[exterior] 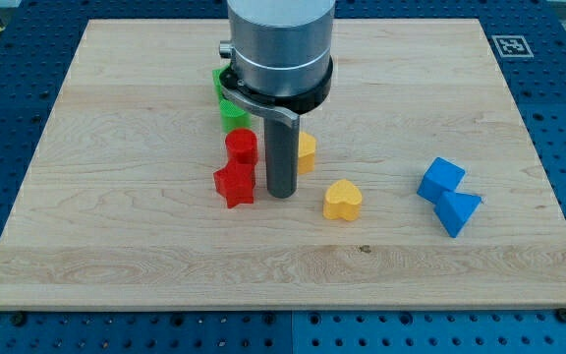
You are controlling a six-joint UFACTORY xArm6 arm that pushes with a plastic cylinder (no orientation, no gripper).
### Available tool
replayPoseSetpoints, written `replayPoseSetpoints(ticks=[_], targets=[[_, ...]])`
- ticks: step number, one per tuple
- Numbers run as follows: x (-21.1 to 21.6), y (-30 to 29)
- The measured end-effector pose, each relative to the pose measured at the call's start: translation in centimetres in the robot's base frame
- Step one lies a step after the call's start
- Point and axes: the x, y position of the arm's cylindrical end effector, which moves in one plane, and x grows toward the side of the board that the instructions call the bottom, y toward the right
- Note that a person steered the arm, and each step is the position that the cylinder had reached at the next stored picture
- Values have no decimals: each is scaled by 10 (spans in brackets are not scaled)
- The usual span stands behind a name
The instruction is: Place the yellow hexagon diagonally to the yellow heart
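Note:
The yellow hexagon (306,151) sits near the board's middle, partly hidden behind my dark rod. The yellow heart (342,200) lies below and to the right of it, a short gap away. My tip (280,193) rests on the board just left of and below the hexagon, between it and the red star (234,184). The tip is to the left of the heart.
A red cylinder (241,147) stands above the red star. Green blocks (230,111) lie above that, partly hidden by the arm. Two blue blocks (441,179) (457,211) sit at the view's right. The wooden board (116,246) ends near every edge of the view.

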Motion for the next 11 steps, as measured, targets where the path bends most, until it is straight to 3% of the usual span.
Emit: replayPoseSetpoints(ticks=[4,7,11], targets=[[-35,-2],[-40,17],[-41,-12]])
